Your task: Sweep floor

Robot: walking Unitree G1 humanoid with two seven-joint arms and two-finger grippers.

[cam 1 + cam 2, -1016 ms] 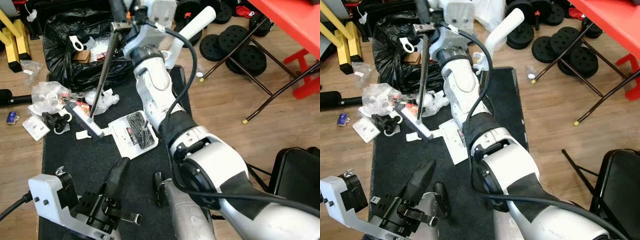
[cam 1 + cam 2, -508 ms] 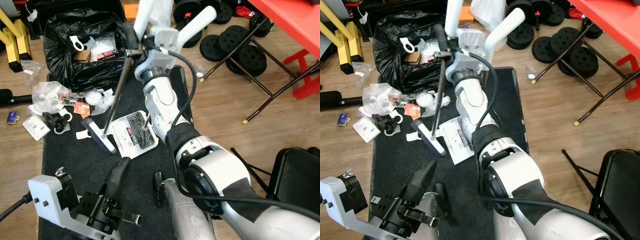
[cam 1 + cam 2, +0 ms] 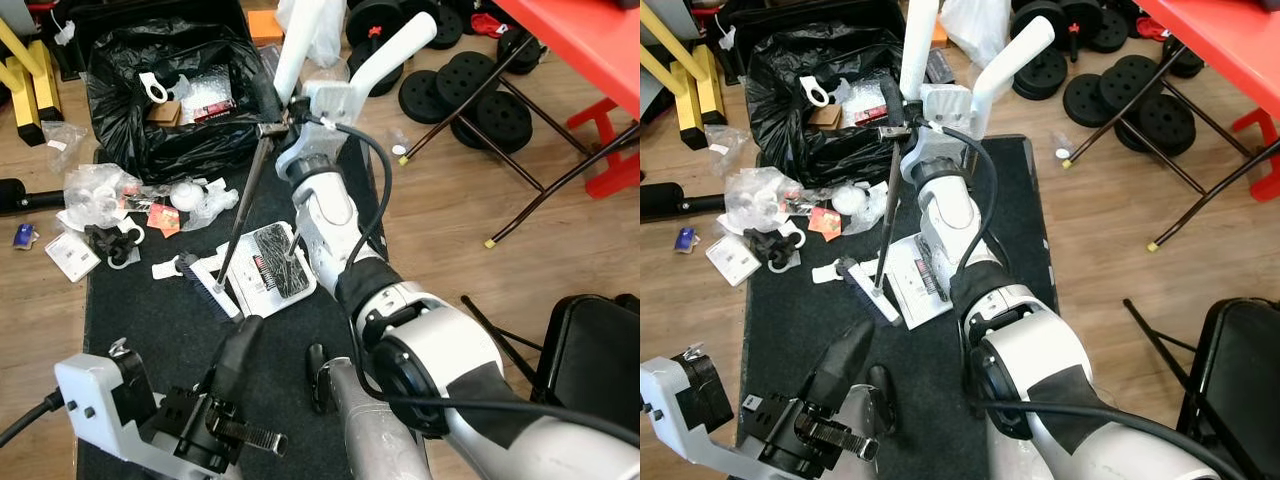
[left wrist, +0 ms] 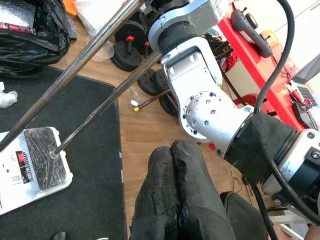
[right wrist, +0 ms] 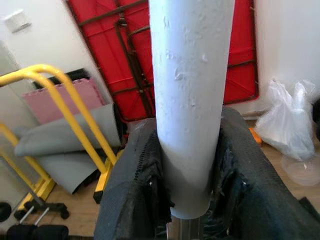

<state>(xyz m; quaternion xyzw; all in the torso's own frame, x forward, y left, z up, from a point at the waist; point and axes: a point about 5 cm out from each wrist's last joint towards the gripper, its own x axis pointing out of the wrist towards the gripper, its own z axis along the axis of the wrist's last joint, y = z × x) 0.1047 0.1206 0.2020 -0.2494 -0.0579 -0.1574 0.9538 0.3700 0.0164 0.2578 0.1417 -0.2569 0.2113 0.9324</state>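
My right gripper (image 3: pixel 272 98) reaches forward and is shut on the white handle (image 5: pixel 192 100) of a broom; its black fingers (image 5: pixel 131 185) press on both sides. The broom's dark shaft (image 3: pixel 242 195) slants down to the brush head (image 3: pixel 208 284), which rests on the black mat (image 3: pixel 150 330) against the left edge of a white dustpan (image 3: pixel 268 262). The dustpan has a dark, film-covered panel, and its own white-gripped rod (image 3: pixel 395 48) stands beside the broom handle. My left gripper (image 3: pixel 243 335) hangs low over the mat, shut and empty, its fingers (image 4: pixel 172 195) pressed together.
Litter (image 3: pixel 100 190) of plastic wrap, white bits and a red wrapper lies at the mat's far left edge. A black rubbish bag (image 3: pixel 160 100) stands behind it. Weight plates (image 3: pixel 470 90), folding table legs (image 3: pixel 530 150) and a black chair (image 3: pixel 595 350) are on the right.
The brush head has swept right and nearer across the mat, up to the dustpan. The broom handle has swung more upright as my right gripper moved right.
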